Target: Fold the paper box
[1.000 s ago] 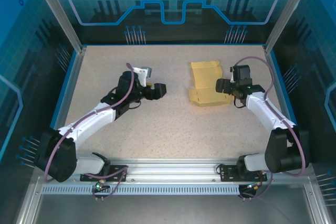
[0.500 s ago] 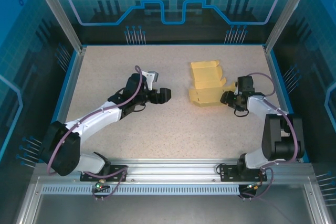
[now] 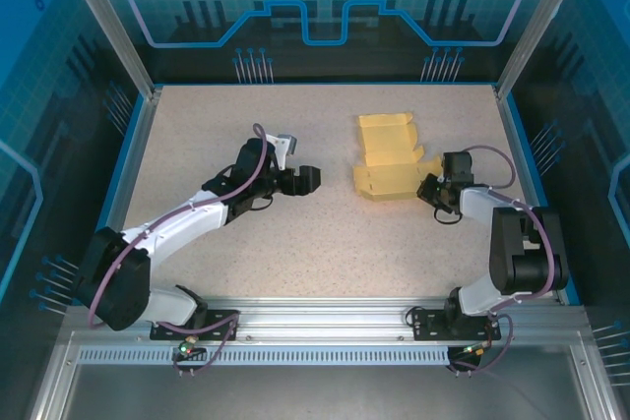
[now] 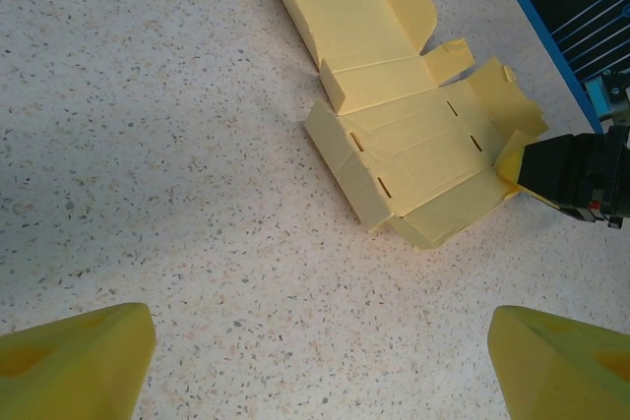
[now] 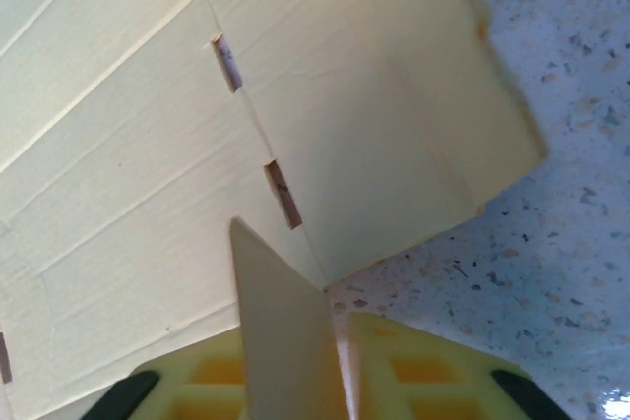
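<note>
1. Since a second ago, the right gripper [image 3: 430, 187] has drawn back from the right side of the paper box [image 3: 392, 158] to its near right corner and closed. The left gripper [image 3: 306, 179] has edged toward the box.
2. Right wrist view: a raised flap [image 5: 281, 331] stands pinched between the clenched yellow fingers [image 5: 433, 366]. The overhead view shows this contact too small to read.
3. Left wrist view: the left gripper's fingers [image 4: 74, 356] stand wide apart, released, with nothing between them. Thin slots [image 4: 385, 187] show in the box's panel.
4. The box lies partly unfolded on the right half of the table [image 3: 246, 243], well apart from the left gripper, with bare speckled surface between.
5. The blue rim [image 3: 520, 150] runs near the box's right side. Open surface lies to the box's left and on its near side.
</note>
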Motion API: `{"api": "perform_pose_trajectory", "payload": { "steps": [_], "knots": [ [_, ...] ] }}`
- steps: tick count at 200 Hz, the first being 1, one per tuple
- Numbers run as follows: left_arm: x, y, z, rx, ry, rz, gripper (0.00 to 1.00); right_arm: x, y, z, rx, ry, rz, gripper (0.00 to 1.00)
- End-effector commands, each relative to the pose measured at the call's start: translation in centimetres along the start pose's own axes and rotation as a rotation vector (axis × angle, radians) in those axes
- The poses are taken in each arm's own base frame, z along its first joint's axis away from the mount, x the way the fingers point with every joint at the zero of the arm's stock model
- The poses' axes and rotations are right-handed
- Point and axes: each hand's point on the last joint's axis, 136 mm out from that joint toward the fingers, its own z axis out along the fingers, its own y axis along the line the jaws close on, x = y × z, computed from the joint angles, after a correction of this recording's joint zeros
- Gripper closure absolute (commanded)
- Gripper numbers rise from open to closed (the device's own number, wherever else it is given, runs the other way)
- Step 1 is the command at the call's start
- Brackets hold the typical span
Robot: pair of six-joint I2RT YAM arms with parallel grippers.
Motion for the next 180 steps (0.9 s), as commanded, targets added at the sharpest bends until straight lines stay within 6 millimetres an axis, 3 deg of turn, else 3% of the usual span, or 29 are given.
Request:
{"api": "perform_pose_trajectory", "payload": {
  "steps": [1, 48, 87, 115, 132, 137, 180],
  "knots": [
    [-1.6, -0.9, -1.2, -0.002, -0.048, -0.005, 0.11, -2.1, 1.4, -1.2, -0.044, -0.108, -0.017, 0.88],
    [-2.8, 0.1, -2.6, -0.079, -0.118, 0.035, 0.10, -3.7, 4.4, -4.1, -0.129, -0.174, -0.196, 0.97],
    [-6.0, -0.9, -4.9, -0.094, -0.230, 0.156, 0.10, -3.5, 10.7, -8.6, -0.323, -0.233, -0.454, 1.00],
    [-8.4, -2.8, -6.4, -0.067, -0.282, 0.270, 0.10, -2.9, 15.3, -12.3, -0.462, -0.265, -0.619, 1.00],
    [-9.5, -4.4, -7.3, -0.029, -0.300, 0.370, 0.10, -2.1, 17.1, -14.0, -0.520, -0.259, -0.709, 1.00],
    [-9.8, -5.0, -7.6, -0.009, -0.304, 0.403, 0.10, -2.7, 18.2, -15.3, -0.547, -0.281, -0.739, 1.00],
    [-10.7, -9.9, -9.7, 0.163, -0.294, 0.694, 0.15, -1.6, 21.3, -19.1, -0.634, -0.228, -0.932, 1.00]
  ]
}}
